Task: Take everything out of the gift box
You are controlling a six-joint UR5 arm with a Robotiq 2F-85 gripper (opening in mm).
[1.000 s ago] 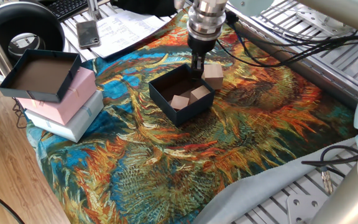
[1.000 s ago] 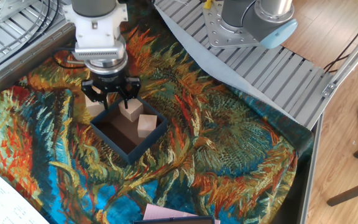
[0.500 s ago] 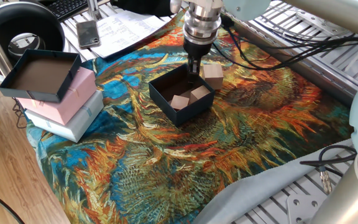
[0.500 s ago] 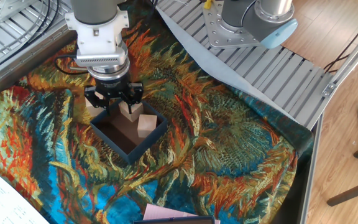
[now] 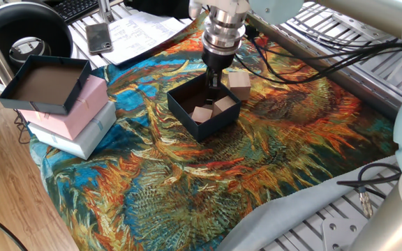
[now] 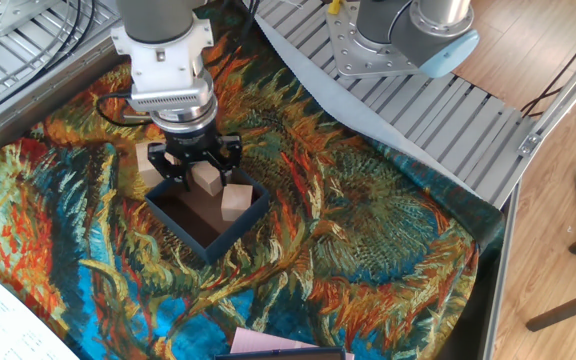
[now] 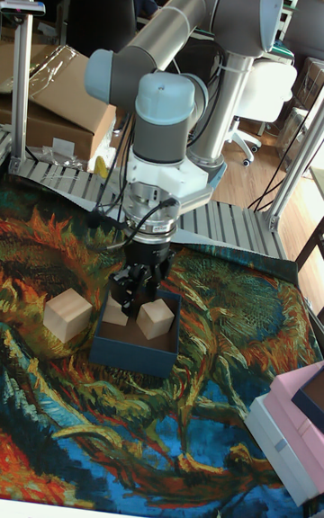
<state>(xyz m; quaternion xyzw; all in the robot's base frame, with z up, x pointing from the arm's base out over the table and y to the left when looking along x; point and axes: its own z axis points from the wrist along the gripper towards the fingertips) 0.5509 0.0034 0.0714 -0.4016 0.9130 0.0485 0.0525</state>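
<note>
Spread jaws of the gripper (image 6: pixel 200 170) hang beside a pale wooden cube (image 6: pixel 207 180) at the small navy cardboard gift box's (image 6: pixel 230 229) twelve-o'clock wall.

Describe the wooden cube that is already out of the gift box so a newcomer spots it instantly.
Find the sunflower-print cloth, then the small navy gift box in its middle. The cube sits on the cloth just outside the box's wall; the other two cubes lie inside the box.

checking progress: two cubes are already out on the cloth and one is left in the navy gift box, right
Not quite. Only one wooden cube is out on the cloth, beside the gift box. Two cubes remain inside: one lying free, the other beside the fingers of the gripper. The other fixed view shows this best.
</note>
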